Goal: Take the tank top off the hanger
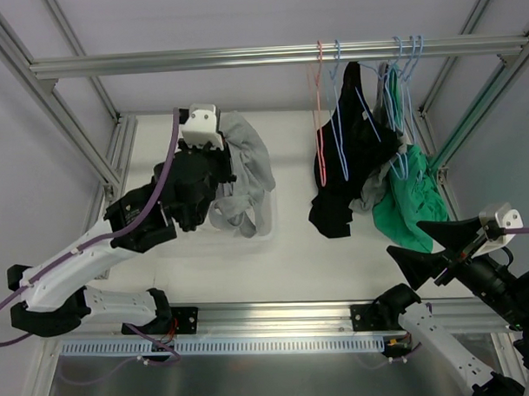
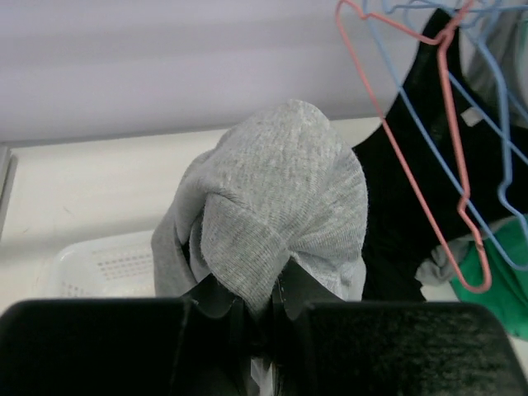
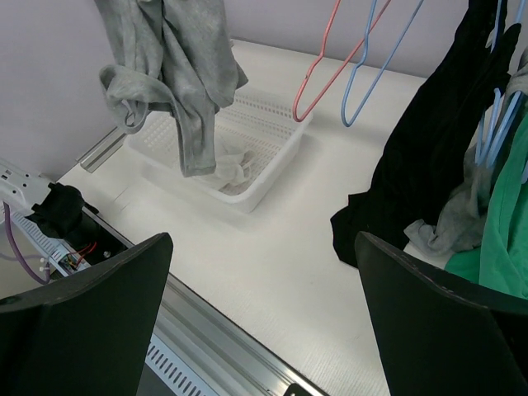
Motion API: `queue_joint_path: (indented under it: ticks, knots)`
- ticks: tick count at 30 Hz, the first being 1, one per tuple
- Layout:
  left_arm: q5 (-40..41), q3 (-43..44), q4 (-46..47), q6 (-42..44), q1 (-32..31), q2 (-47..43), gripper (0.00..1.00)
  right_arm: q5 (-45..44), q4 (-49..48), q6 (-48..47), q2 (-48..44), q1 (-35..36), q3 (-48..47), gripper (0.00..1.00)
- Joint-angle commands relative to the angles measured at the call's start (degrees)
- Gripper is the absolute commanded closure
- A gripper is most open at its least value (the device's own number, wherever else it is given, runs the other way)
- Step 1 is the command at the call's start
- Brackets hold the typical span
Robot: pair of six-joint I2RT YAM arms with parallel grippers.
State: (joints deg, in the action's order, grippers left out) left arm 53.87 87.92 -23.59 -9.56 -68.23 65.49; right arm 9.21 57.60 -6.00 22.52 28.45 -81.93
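White table (image 3: 272, 247) carries a basket (image 3: 276, 165) at left; above it the left gripper (image 2: 254, 309) pinches the grey tank top (image 2: 280, 198). Rightward, 2 bare hangers (image 1: 321, 135) and a black top (image 1: 338, 200) hang from the rail (image 1: 199, 59); the right gripper (image 3: 262, 309) gapes wide.

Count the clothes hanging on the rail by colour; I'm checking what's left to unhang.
Black garment: 1
Green garment: 1
Grey garment: 1
Total: 3
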Motion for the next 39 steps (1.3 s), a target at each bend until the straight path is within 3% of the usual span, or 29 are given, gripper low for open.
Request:
queue_joint_path:
  ticks: [1,10,23,34,37,38,39]
  knots:
    - [-7.8,3.8,-4.8,-2.6,6.7,1.7,1.00,-0.7,-2.9,0.6,1.6,0.3,-0.8,0.01]
    - [-11.5,3.3,-5.5,-3.0,11.9,1.7,1.00,-0.8,-2.8,0.3,2.0,0.2,-1.0,0.01]
    - [-24.1,-3.7,-6.0,-8.8,27.7,3.8,1.00,-0.5,-2.8,0.1,1.4,0.3,0.0,0.00]
    - [-20.8,-17.2,-5.5,-21.8,28.8,6.0,1.00,1.7,-4.3,0.9,1.3,0.3,4.1,0.00]
    - [-21.6,-20.8,-5.4,-24.5,29.9,6.3,0.58,1.9,-4.2,0.9,1.8,0.3,4.5,0.01]
    - [-22.0,-21.5,-5.5,-24.9,30.0,6.6,0.04,2.0,-4.3,0.8,2.0,0.3,4.6,0.00]
    - [-22.0,-21.6,-5.6,-25.1,30.0,6.7,0.01,2.0,-4.3,0.8,2.1,0.3,4.6,0.01]
